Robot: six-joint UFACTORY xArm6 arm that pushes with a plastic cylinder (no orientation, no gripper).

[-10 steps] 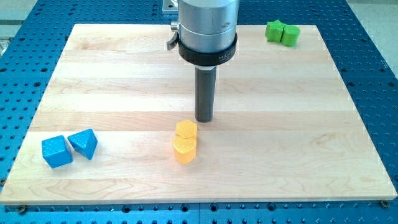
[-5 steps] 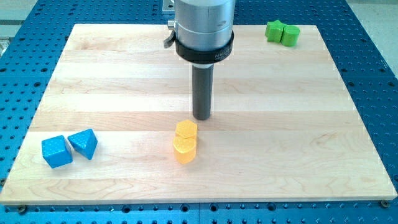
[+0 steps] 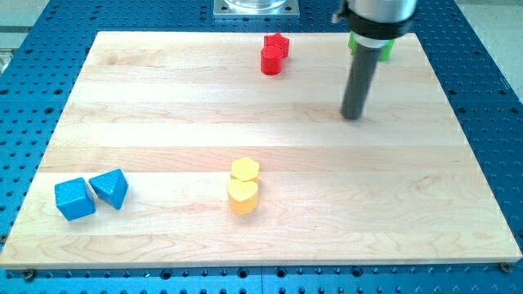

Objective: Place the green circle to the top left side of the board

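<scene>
The green blocks sit at the board's top right, mostly hidden behind my rod. Only a sliver of the green circle shows at the rod's right edge, and a green sliver of its neighbour shows at the rod's left edge. My tip rests on the wooden board, below the green blocks in the view and apart from them.
A red star and a red round block sit at the top centre. A yellow hexagon and a yellow heart lie at the bottom centre. A blue cube and a blue triangle lie at the bottom left.
My arm has moved from the board's centre, just above the yellow blocks, up and right to just below the green blocks. It now hides most of them and uncovers the red blocks.
</scene>
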